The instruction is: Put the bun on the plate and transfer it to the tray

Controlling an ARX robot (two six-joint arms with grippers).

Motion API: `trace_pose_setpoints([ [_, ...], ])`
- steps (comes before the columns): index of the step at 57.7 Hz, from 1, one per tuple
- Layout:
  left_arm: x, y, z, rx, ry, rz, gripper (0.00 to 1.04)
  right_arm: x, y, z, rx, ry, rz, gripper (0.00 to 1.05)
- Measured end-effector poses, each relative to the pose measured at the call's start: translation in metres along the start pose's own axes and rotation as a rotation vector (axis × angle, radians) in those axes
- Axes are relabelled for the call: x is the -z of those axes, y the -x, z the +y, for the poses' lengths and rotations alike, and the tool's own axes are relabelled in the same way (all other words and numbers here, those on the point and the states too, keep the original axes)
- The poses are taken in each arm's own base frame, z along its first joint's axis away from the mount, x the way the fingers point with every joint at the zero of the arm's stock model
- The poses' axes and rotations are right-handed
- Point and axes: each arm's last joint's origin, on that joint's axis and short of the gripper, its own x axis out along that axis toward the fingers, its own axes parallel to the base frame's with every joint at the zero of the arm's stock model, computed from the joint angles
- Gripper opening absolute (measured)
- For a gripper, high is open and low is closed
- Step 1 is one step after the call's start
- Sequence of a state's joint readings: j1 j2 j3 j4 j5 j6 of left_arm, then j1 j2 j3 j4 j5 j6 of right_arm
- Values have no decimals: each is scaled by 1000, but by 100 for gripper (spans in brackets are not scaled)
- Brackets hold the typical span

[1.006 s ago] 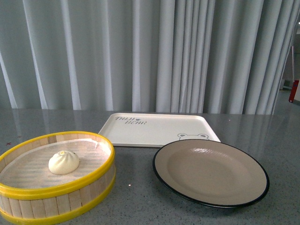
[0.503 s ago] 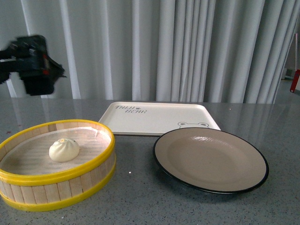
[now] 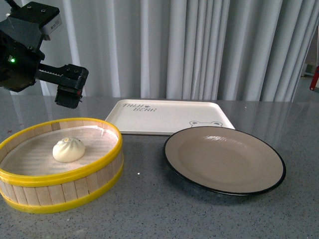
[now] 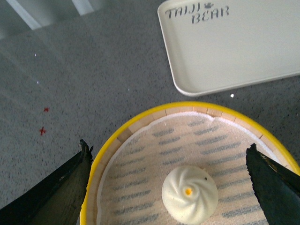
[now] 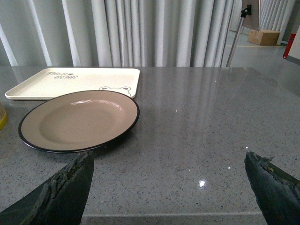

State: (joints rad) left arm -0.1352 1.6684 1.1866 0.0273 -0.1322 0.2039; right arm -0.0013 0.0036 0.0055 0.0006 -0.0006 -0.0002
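The white pleated bun (image 3: 69,149) (image 4: 190,194) lies inside the round steamer basket (image 3: 75,175) at the left. My left gripper (image 3: 68,97) (image 4: 168,146) hangs open above the basket's far side, and the bun lies below, between its spread fingers. The tan plate (image 3: 224,159) (image 5: 79,119) with the black rim sits bare at the right. Behind it lies the cream tray (image 3: 169,117) (image 5: 70,82) (image 4: 234,47) with dark lettering and a bear drawing. My right gripper (image 5: 168,157) is open over bare table to the right of the plate; the front view does not show it.
The basket's yellow rim (image 4: 140,119) stands well above the grey table (image 3: 149,209). White curtains (image 3: 199,50) hang close behind the table. A stand and a cardboard box (image 5: 265,36) sit on the floor beyond the table's right end.
My left arm has come in from the left and moved right, and now hangs above the basket. Bun, plate and tray have not moved on the table.
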Motion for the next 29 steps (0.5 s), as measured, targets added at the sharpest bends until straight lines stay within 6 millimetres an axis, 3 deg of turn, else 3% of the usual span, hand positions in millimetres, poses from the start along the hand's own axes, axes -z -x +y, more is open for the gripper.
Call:
trace_pose_setpoints([
  [29,13,-45,-28,-11,34,155,98,0,0,0,0,0,0,96],
])
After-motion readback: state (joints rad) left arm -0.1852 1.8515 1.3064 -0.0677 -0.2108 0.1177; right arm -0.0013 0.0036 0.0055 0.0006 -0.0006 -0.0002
